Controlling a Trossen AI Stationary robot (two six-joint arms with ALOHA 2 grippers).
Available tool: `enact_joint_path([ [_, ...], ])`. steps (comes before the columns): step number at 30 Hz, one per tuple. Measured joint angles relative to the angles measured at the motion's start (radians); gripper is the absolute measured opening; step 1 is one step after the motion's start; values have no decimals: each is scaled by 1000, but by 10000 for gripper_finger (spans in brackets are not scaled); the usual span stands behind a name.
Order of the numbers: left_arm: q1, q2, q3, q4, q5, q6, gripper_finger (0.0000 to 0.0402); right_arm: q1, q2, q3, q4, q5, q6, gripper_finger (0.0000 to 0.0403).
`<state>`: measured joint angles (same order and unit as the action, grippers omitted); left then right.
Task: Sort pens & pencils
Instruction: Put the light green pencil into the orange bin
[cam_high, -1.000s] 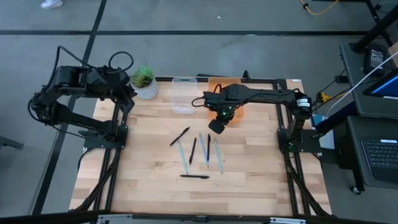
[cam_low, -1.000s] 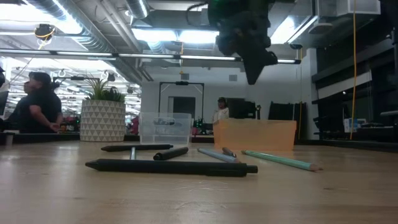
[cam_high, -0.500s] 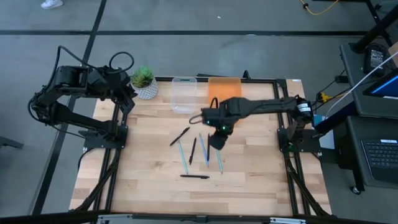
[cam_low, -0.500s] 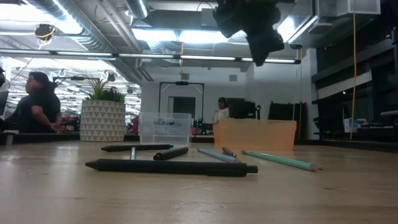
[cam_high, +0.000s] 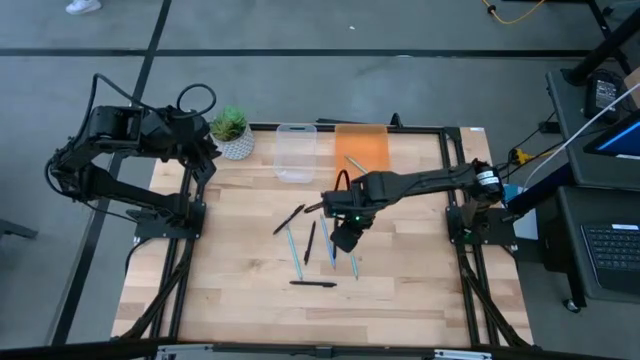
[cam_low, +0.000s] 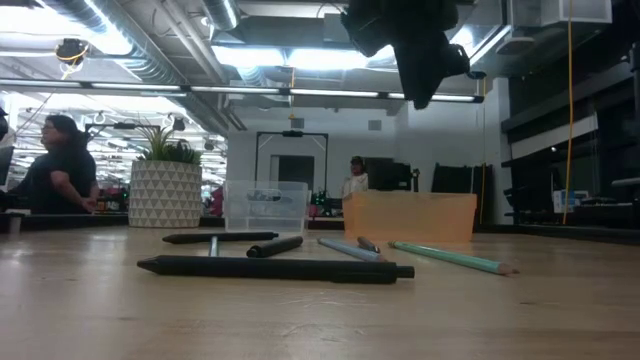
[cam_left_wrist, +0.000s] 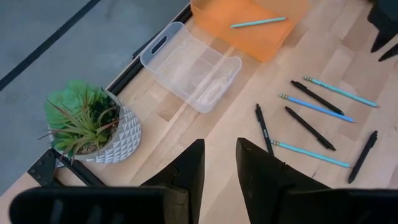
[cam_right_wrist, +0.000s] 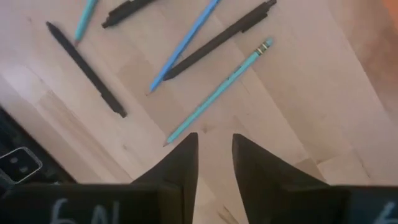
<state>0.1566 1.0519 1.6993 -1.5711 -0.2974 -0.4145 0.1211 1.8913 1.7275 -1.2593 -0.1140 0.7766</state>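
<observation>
Several pens & pencils lie flat on the wooden table, black ones (cam_high: 310, 241) and teal ones (cam_high: 294, 252), with one blue (cam_high: 328, 240). Another black pen (cam_high: 313, 284) lies nearer the front. One teal pencil (cam_high: 352, 163) lies inside the orange bin (cam_high: 372, 143). My right gripper (cam_high: 345, 238) hangs open above the right side of the group, pointing down, well clear of the table (cam_low: 424, 75). Below its fingers lies a teal pencil (cam_right_wrist: 217, 90). My left gripper (cam_left_wrist: 217, 174) waits open at the far left near the plant, holding nothing.
A clear plastic bin (cam_high: 296, 152) stands beside the orange bin at the far edge. A potted plant (cam_high: 230, 130) stands at the far left corner. Bare wood stretches along the near edge and both sides. A person (cam_low: 55, 165) sits beyond the table.
My right gripper has swung from the orange bin's near side toward the table's near edge and now hangs over the pens and pencils, still high above the table. The sticks on the table have not moved.
</observation>
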Motion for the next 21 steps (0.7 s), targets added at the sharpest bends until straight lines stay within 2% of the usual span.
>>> enact_joint_path([
  [6, 0, 0, 0, 0, 14, -2, 86, 41, 65, -1, -10, 18, 2, 115],
  [12, 0, 0, 0, 0, 12, -13, 86, 67, 108, -1, -25, 88, 44, 116],
  [21, 0, -42, 0, 0, -47, 58, 86, 65, 121, -1, -17, 117, 219, 116],
])
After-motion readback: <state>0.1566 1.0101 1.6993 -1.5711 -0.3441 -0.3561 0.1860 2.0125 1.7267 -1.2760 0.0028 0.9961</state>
